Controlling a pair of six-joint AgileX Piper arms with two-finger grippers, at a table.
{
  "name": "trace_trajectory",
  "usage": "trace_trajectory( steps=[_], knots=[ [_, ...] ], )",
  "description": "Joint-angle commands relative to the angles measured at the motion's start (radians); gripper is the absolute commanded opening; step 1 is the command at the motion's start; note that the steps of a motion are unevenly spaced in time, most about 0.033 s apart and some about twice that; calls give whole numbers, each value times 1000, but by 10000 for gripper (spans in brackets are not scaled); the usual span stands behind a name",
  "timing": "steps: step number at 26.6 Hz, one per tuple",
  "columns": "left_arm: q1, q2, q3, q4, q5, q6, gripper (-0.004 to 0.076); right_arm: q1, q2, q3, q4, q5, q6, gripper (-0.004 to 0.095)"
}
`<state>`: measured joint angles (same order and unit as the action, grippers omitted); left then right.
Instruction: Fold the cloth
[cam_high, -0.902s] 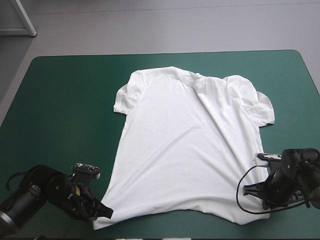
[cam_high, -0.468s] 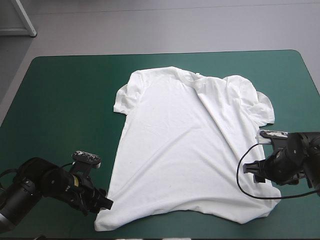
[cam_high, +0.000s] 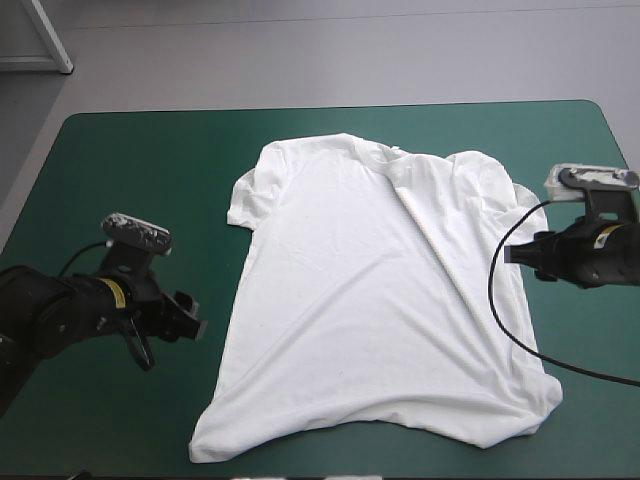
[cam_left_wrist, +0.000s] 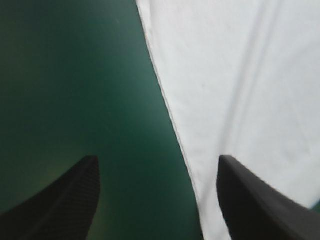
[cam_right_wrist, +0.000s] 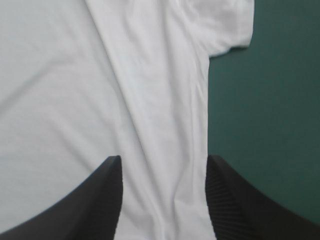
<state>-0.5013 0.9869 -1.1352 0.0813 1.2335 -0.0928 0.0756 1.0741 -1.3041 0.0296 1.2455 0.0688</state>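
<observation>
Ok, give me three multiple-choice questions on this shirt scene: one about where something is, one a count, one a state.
1. Where is the left gripper?
A over the collar
B at the T-shirt's left side edge
C over the chest

2. How many sleeves show in the high view?
A none
B one
C two

3. How do the right gripper's jaws stand?
A open
B shut on the T-shirt
C shut, empty

Answers:
1 B, the shirt's edge runs between its jaws.
2 C, one sleeve lies at each shoulder.
3 A, its jaws stand apart over the shirt.
</observation>
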Motion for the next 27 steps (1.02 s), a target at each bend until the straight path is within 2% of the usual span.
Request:
trace_trajectory(
  steps=[1,11,14,21,24,27],
  knots=[
    [-8,38,-160,97,-36,13,490,-11,-28,-162,2,-26,-39,371],
    [-8,238,-529,147,41,116,490,-11,-58,-438,49,-28,-36,363],
    [-8,318,-566,147,51,152,490,-11,-60,-444,44,-28,-29,362],
    [-8,491,-573,123,54,132,489,-11,-57,-442,33,-28,-29,362],
    [13,586,-573,115,4,117,451,-11,-57,-431,2,-28,-29,362],
    [84,703,-573,0,-26,93,422,-11,-57,-401,-30,-28,-44,362]
  ],
)
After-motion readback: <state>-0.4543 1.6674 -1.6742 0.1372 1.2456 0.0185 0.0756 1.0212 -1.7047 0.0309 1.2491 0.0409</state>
